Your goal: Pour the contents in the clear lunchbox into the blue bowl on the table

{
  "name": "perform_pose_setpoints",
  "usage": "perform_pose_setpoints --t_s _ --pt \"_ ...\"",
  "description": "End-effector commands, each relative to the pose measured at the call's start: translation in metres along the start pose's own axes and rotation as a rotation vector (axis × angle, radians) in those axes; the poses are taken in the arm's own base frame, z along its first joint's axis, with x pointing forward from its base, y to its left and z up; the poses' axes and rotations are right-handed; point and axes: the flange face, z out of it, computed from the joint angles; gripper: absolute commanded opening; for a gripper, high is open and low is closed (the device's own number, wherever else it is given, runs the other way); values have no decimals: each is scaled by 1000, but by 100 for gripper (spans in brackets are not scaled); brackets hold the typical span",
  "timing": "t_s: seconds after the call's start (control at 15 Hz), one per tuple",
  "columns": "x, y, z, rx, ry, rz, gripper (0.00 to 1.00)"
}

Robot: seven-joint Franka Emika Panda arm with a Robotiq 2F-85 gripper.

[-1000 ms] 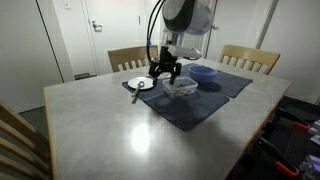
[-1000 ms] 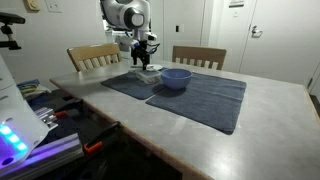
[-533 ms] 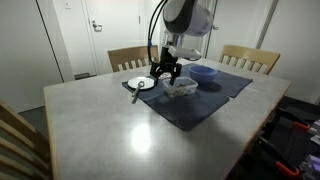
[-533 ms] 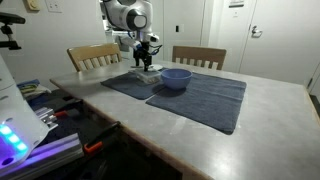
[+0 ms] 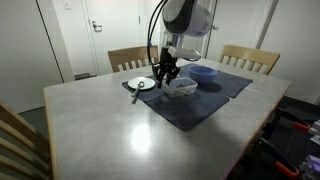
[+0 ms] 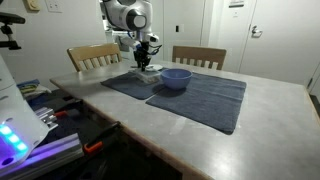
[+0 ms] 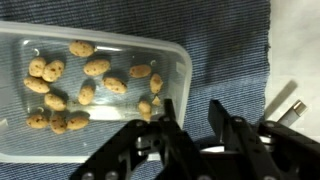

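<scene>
The clear lunchbox (image 7: 90,125) lies on the dark blue cloth mat (image 7: 230,50) and holds several small brown pieces (image 7: 96,68). My gripper (image 7: 190,106) hangs over the box's right end, one finger inside the wall and one outside. The jaws stand half closed, and a strip of cloth still shows between the outer finger and the wall. In both exterior views the gripper (image 5: 165,77) (image 6: 145,64) is low over the lunchbox (image 5: 182,88) (image 6: 147,73). The blue bowl (image 5: 204,73) (image 6: 176,78) stands just beside the box on the table (image 5: 110,130) (image 6: 275,110).
A white plate (image 5: 141,84) with a silver utensil lies on the mat's edge close to the gripper. Its rim (image 7: 288,95) shows in the wrist view. Wooden chairs (image 5: 128,57) (image 5: 250,58) stand behind the table. The mat (image 6: 200,100) covers the table's middle.
The jaws have narrowed from wide open to about half width around the lunchbox's wall. The arm, box and bowl have stayed in place.
</scene>
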Motion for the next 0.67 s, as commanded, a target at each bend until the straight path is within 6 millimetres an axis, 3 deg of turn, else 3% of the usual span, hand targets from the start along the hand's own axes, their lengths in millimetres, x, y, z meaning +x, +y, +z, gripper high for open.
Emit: perform_pose_setpoints --t_s 0.0,0.2,0.6 --pt "1 1 5 26 -11 -9 12" --pt "-1 0 7 30 -20 -8 0" --pt "-7 -2 -1 11 -63 -1 2"
